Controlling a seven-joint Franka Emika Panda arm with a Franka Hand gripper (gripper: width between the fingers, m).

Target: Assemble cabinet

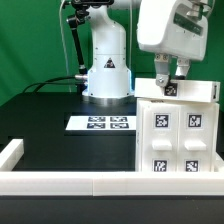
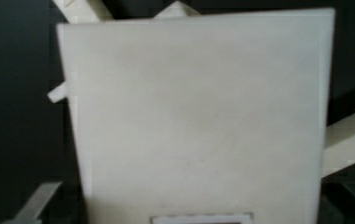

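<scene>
Your cabinet [image 1: 178, 130] stands on the black table [image 1: 45, 125] at the exterior view's right, close to the front border rail [image 1: 90, 181]. Its white face shows four black-and-white tags, two above and two below. A tagged white piece [image 1: 169, 89] sits at its top edge, directly under the gripper [image 1: 169, 72].

The gripper comes down from above onto that top edge, and its two light grey fingers [image 1: 160, 68] straddle the tagged piece. The jaws press on it. In the wrist view a broad, plain white panel [image 2: 195, 115] fills almost the whole picture, blurred, with dark table at the sides and slivers of white parts at the edges.

To the exterior view's left of the cabinet, apart from it, the marker board [image 1: 103, 123] lies flat on the table in front of the arm's white base [image 1: 107, 70]. Nothing lies between the two.

A low white rail runs along the front and up the exterior view's left edge [image 1: 10, 152]. Behind the table hangs a green backdrop [image 1: 30, 40], with black cables [image 1: 70, 45] dropping beside the base.
</scene>
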